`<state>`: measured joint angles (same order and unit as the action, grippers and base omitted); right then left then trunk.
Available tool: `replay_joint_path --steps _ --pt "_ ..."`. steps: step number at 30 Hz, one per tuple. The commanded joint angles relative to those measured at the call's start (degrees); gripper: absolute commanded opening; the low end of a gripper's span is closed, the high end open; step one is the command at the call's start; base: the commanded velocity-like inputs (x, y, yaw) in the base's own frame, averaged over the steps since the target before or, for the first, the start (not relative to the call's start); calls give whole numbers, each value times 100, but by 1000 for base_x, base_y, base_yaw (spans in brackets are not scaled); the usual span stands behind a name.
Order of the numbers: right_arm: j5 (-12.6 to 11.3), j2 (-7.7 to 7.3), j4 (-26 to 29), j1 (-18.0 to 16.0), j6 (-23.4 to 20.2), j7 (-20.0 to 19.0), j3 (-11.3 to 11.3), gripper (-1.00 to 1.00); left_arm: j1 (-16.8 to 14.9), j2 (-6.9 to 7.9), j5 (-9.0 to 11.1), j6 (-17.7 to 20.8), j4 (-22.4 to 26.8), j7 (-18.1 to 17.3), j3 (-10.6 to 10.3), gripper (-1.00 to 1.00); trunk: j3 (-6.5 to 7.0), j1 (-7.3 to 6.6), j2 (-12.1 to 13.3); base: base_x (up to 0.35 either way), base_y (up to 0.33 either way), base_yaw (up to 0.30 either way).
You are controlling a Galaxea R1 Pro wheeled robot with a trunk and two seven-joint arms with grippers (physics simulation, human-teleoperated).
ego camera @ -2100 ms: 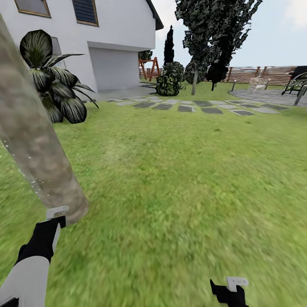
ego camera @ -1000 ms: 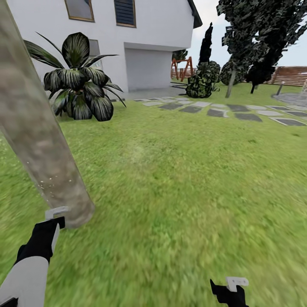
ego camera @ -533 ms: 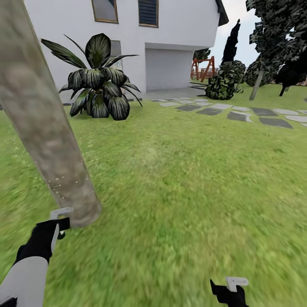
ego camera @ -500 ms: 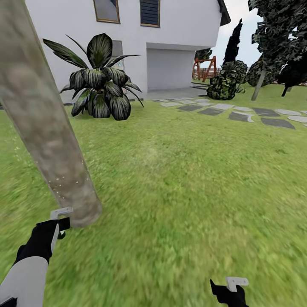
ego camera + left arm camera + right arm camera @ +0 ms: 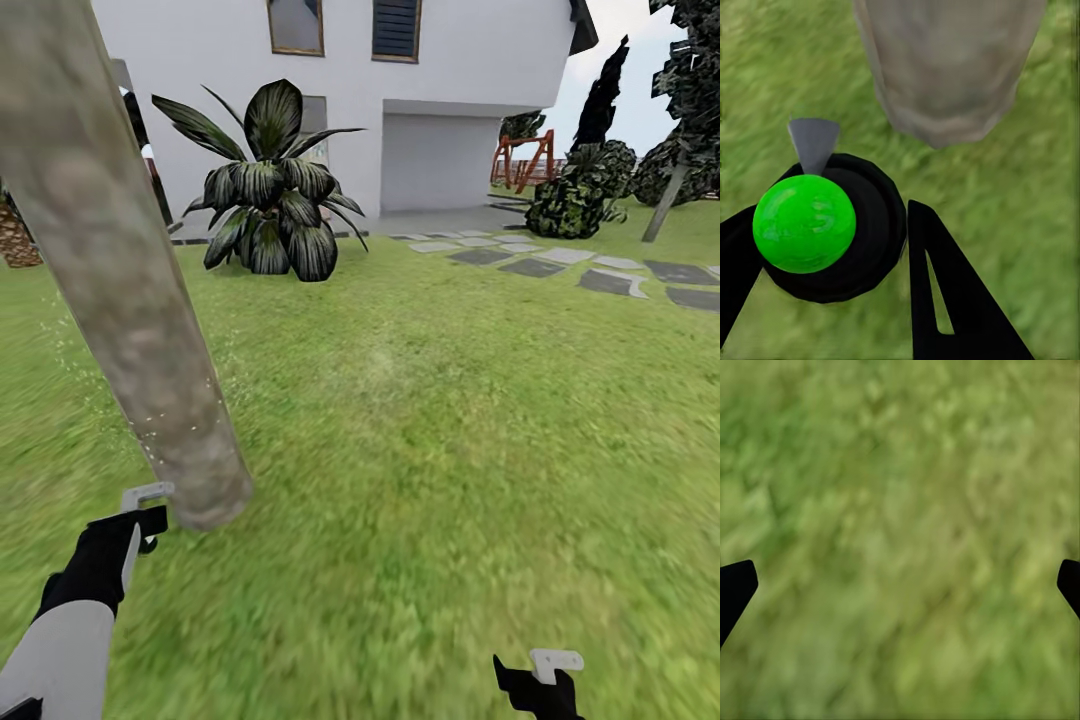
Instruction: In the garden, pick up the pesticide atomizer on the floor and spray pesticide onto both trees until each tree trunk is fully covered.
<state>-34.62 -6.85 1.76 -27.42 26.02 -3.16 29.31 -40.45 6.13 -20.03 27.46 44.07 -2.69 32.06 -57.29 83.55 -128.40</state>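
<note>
A thick mottled grey-brown tree trunk [image 5: 120, 290] leans across the left of the head view, its base [image 5: 205, 495] in the lawn. My left gripper [image 5: 135, 525] sits just before that base, shut on the pesticide atomizer [image 5: 817, 225]. The atomizer is a black body with a bright green round top and a grey nozzle [image 5: 814, 142] pointing toward the trunk [image 5: 945, 67]. Fine white specks dot the lower trunk. My right gripper [image 5: 540, 680] hangs low at the right over bare grass, and in the right wrist view its fingertips [image 5: 736, 585] stand wide apart with nothing between them.
A white house [image 5: 470, 90] with a garage door stands behind. A dark broad-leaved plant [image 5: 265, 200] grows before it. Grey stepping stones [image 5: 560, 265] run to the right past round bushes [image 5: 570, 200] and another dark-foliaged tree [image 5: 665, 200]. Open lawn lies ahead.
The camera has swung left, so house, plant and stones have slid right in the picture. Both arms keep their places, and the left gripper still holds the atomizer at the trunk's base.
</note>
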Motion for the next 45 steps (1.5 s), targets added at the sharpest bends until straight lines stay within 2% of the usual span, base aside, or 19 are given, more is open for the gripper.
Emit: replay_joint_path --steps 1,2,3,5,6,7,10,13,15,19,23,25,28,29,36,39,40,42,45 --pt "0 0 0 0 0 0 2 100 -8 23 -1 -7 13 -31 -4 -100 0 0 0 1 -3 5" --pt "-1 0 0 0 0 0 2 100 -22 121 -8 -6 24 -216 -6 -100 0 0 0 0 -1 2" --pt "4 1 0 0 0 0 3 100 -30 412 -11 5 29 -691 -7 -100 0 0 0 0 0 0" --pt "7 2 0 0 0 0 4 100 -56 800 -30 40 28 -1420 -7 -100 0 0 0 0 0 0" --pt "7 3 0 0 0 -1 4 100 -64 897 -60 48 26 -1603 -12 -100 0 0 0 0 0 0" --pt "8 3 0 0 0 0 4 100 -76 945 -247 66 29 -1702 -96 -100 0 0 0 0 0 0" --pt "14 3 0 0 0 -1 4 100 -99 905 -610 227 114 -1734 -424 -100 0 0 0 0 0 0" --pt "15 3 0 0 0 0 4 100 -80 628 -684 890 925 -1776 -548 -100 0 0 0 0 0 0" --pt "12 2 0 0 0 0 4 100 -39 608 -684 980 1316 -1797 -575 -100 0 0 0 0 0 0" --pt "11 2 0 0 0 -3 4 100 -94 734 -670 1013 1433 -1885 -568 -100 0 0 0 0 0 0" --pt "8 2 0 0 0 -6 4 100 -213 957 -695 1235 1474 -2792 -583 -100 0 0 0 0 0 0" --pt "11 3 0 0 0 -6 4 100 -255 931 -691 1324 1539 -2867 -598 -100 0 0 0 0 0 0" --pt "8 2 0 0 0 -9 4 100 -270 923 -673 1395 1691 -2947 -1040 -100 0 0 0 0 0 0" --pt "8 4 0 0 0 -9 4 100 -264 941 -663 1415 1699 -2956 -1078 -100 0 0 0 0 0 0" --pt "8 7 6 0 0 -9 4 100 -264 936 -652 1433 1764 -2965 -1138 -100 0 0 0 -217 0 0" --pt "8 8 5 0 0 -9 4 100 -278 888 -639 1556 2143 -3043 -1147 -100 0 0 0 -69 0 0" --pt "8 8 5 0 -2 -9 4 100 -357 884 -631 1652 2178 -3118 -1188 -100 0 0 0 -9 0 0" --pt "8 6 5 0 -4 -9 4 100 -812 915 -657 2267 2193 -3160 -1358 -100 0 0 0 -1 0 0" --pt "8 5 5 0 -4 -9 4 100 -1154 984 -679 2464 2136 -3173 -1384 -100 0 0 0 0 0 0"
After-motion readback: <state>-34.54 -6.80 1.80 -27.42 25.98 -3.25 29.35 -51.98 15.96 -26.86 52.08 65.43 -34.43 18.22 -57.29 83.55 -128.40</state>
